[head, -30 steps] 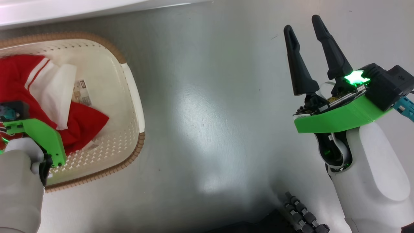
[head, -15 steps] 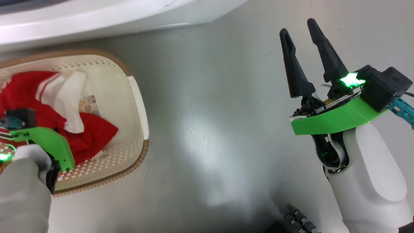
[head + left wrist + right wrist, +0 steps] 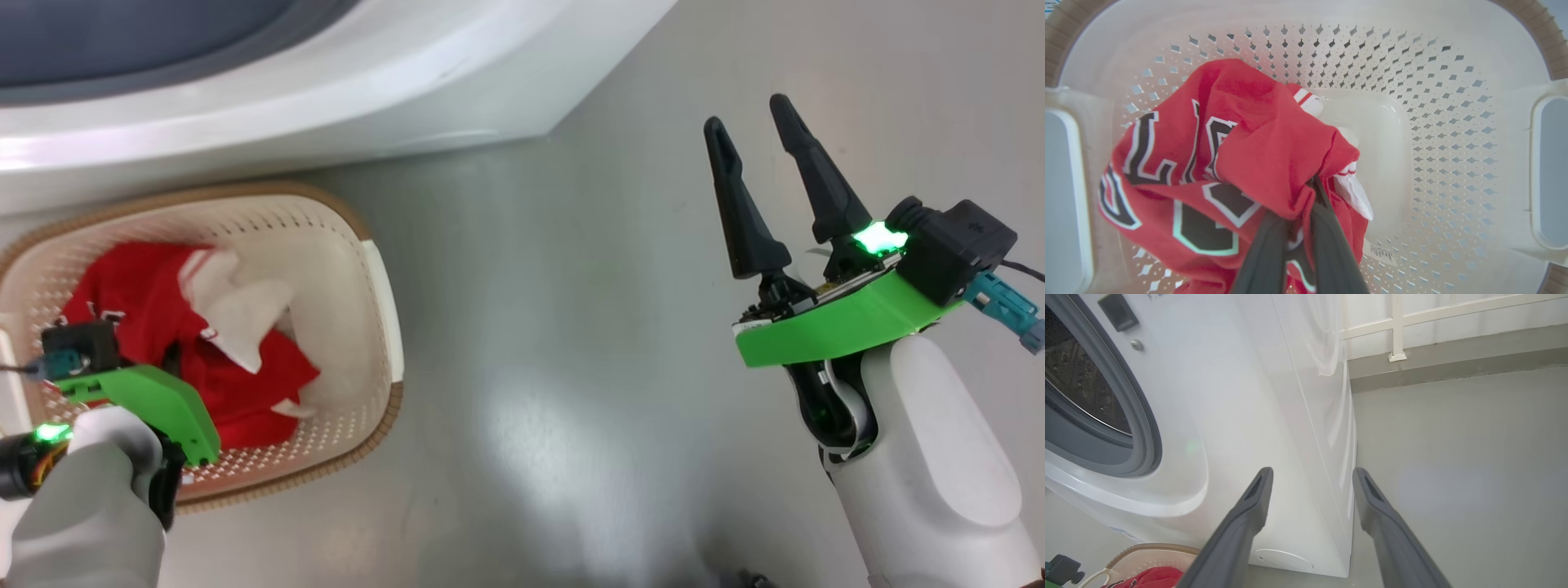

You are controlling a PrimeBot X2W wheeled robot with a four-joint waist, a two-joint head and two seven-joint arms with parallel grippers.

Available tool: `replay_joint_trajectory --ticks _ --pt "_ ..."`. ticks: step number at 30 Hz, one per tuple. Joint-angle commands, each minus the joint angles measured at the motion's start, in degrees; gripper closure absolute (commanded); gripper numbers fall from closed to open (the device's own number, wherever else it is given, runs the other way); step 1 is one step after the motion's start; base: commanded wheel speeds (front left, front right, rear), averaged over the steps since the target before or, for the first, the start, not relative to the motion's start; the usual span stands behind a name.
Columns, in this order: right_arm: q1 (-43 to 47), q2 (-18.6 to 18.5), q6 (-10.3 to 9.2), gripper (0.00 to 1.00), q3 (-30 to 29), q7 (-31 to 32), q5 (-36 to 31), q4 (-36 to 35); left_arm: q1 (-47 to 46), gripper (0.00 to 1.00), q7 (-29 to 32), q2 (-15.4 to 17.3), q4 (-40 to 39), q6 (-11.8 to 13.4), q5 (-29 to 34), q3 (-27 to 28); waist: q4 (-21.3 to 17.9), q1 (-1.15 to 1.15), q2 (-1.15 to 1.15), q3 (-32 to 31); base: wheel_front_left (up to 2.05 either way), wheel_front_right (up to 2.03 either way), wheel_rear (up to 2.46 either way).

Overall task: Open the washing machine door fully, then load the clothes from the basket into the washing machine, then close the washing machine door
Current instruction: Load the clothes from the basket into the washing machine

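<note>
The clothes, red with white panels and dark letters, lie bunched in the cream perforated basket. My left gripper is shut on a fold of this red fabric. In the head view the clothes hide its fingers inside the basket at the lower left. My right gripper hangs open over bare floor to the right, holding nothing. The washing machine stands just behind the basket, its steel drum and grey gasket exposed. The washing machine door is out of view.
Grey floor spreads between the basket and my right arm. The washing machine's white front runs along the top of the head view. A white railing post and a low wall stand behind the machine's right side.
The head camera has shifted, so more of the washing machine shows at the top. The clothes have bunched up around my left gripper and now cover the basket's floor label. My right gripper stays open.
</note>
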Motion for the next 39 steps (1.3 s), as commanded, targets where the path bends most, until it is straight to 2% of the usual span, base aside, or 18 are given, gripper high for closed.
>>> replay_joint_trajectory --ticks 1,12,26,31,39 --pt "2.53 0.07 0.09 0.0 1.05 -0.26 0.15 -1.09 2.47 1.0 -0.97 2.11 -0.55 -0.2 -0.65 0.99 0.83 0.0 0.0 -2.35 0.0 0.0 0.0" --pt "4.95 -1.07 0.09 0.0 1.44 -0.26 0.6 0.32 6.98 1.0 -4.74 1.14 -5.91 -0.29 -5.62 -2.31 2.71 0.0 0.0 -9.47 0.0 0.0 0.0" --pt "9.07 -2.79 0.09 0.0 1.91 -0.26 1.62 1.92 12.93 1.0 -7.38 1.98 -14.0 -0.3 -10.19 -6.65 4.57 0.0 0.0 -18.82 0.0 0.0 0.0" --pt "10.89 -3.27 0.09 0.0 2.01 -0.26 1.86 2.42 15.22 1.0 -7.74 2.26 -18.66 -0.17 -10.01 -6.05 5.21 0.0 0.0 -22.1 0.0 0.0 0.0" --pt "13.84 -4.01 0.09 0.0 1.86 -0.26 2.07 2.96 21.27 1.0 -7.78 2.18 -31.12 2.04 -7.56 -3.74 6.18 0.0 0.0 -26.55 0.0 0.0 0.0"
